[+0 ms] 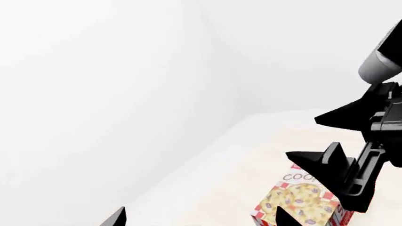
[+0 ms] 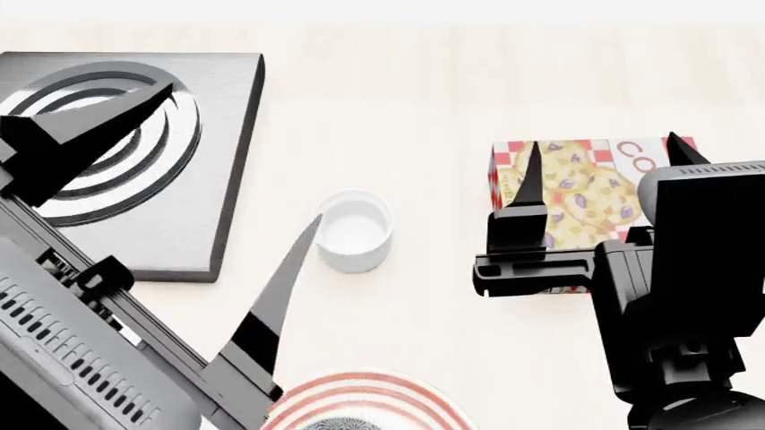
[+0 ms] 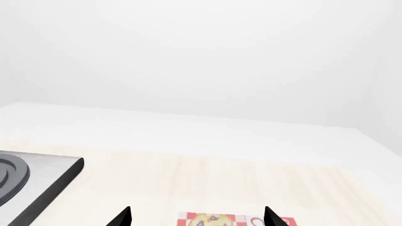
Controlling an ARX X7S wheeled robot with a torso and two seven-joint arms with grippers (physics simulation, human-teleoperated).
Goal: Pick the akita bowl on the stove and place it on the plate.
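Bare stove (image 2: 179,215), white cup (image 2: 353,231) just beside

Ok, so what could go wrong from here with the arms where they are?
The left gripper is open, with one fingertip right beside the white cup, so a sideways move could knock it. The right gripper hangs open over the cookie box and might bump it if lowered. The plate is mostly cut off in the head view, so placement is hard to check.
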